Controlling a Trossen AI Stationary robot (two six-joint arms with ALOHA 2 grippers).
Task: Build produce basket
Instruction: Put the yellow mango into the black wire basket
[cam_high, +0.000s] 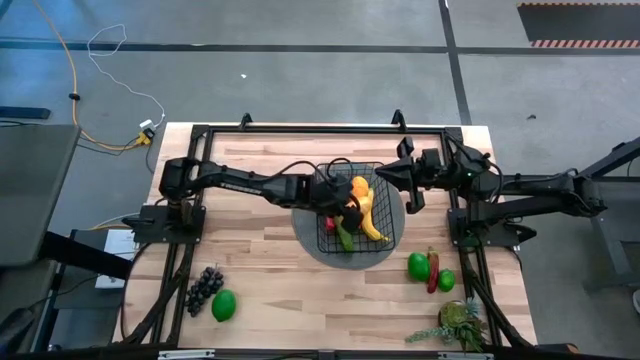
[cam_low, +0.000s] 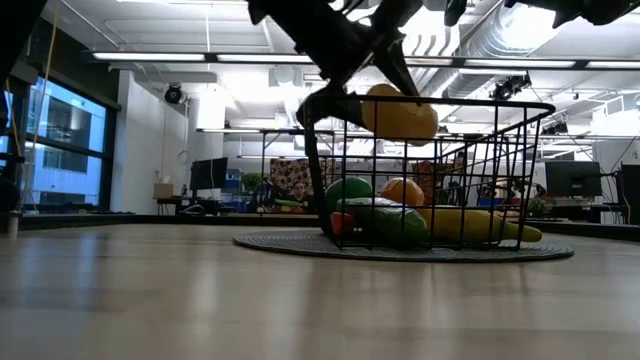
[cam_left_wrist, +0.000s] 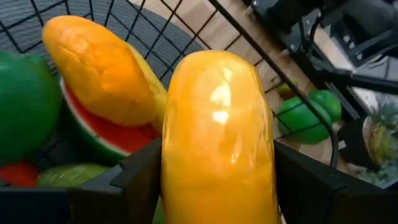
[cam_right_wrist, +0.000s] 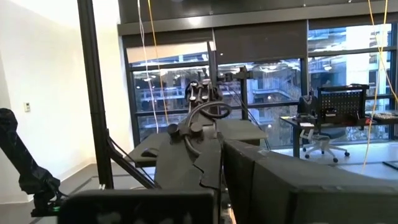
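Holding orange fruit (cam_left_wrist: 217, 137) between left end effector (cam_high: 338, 203) fingers above basket (cam_high: 385, 235) | right end effector (cam_high: 412, 201) shut, empty, beside basket | risk: fruit released high bounces out over rim

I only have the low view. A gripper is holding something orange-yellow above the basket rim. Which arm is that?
Observer: The left gripper; it reaches in from the left side of the table, over the basket.
Operator: Is the grip solid?
Observer: The left wrist view shows the yellow-orange fruit held between both fingers.
Operator: What is still outside the basket?
Observer: Grapes and a green fruit near the front left; two green fruits and a chili at the front right.
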